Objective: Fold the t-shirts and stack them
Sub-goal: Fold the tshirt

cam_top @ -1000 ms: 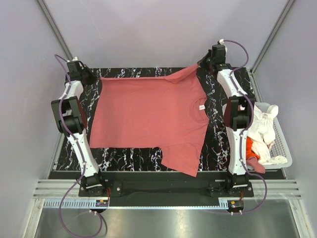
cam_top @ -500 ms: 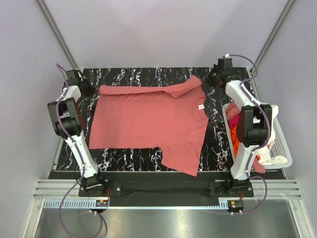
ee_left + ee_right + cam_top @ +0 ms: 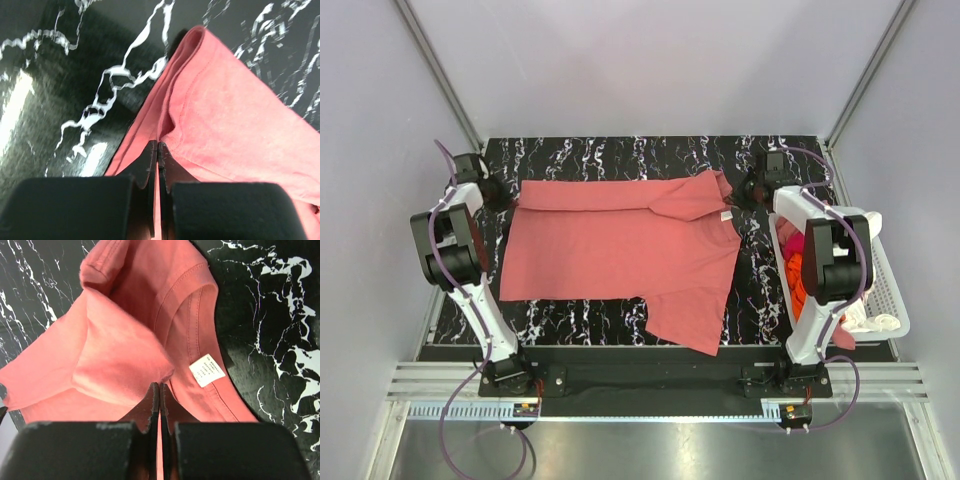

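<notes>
A soft salmon-pink cloth t-shirt [image 3: 620, 250] lies spread on the black white-veined worktop [image 3: 620, 150].
The left fingers [image 3: 145, 165] and the right fingers [image 3: 147, 405] each pinch tight on its far corners, which curl over the flat middle.

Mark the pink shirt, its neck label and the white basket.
pink shirt [image 3: 620, 245]: top view, middle of the body.
neck label [image 3: 207, 370]: right wrist view, centre of the white tag.
white basket [image 3: 888, 280]: top view, bare slatted right side.
</notes>
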You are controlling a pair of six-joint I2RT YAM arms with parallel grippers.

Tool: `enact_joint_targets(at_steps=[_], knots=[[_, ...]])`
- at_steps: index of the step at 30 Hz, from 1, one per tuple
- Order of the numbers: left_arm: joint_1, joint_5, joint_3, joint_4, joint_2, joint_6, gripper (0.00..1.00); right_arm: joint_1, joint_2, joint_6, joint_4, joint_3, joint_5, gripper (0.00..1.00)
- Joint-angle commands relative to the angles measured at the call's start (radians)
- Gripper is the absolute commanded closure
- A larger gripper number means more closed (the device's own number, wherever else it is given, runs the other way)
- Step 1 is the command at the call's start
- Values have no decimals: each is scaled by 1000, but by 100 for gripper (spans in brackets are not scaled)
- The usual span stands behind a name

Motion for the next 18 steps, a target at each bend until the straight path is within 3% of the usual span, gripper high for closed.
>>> enact_joint_targets(at_steps=[1, 7, 14, 18], knots=[[13, -46, -12, -4, -54, 15, 100, -8, -97, 7, 53, 4, -23, 100], [13, -101, 11, -57, -66, 20, 100, -14, -148, 8, 13, 42, -54, 100], [15, -139, -27, -68, -79, 43, 100, -12, -178, 58, 48, -127, -69, 100], [13, -169, -26, -91, -86, 49, 100, -12, -172, 41, 67, -134, -116, 99]])
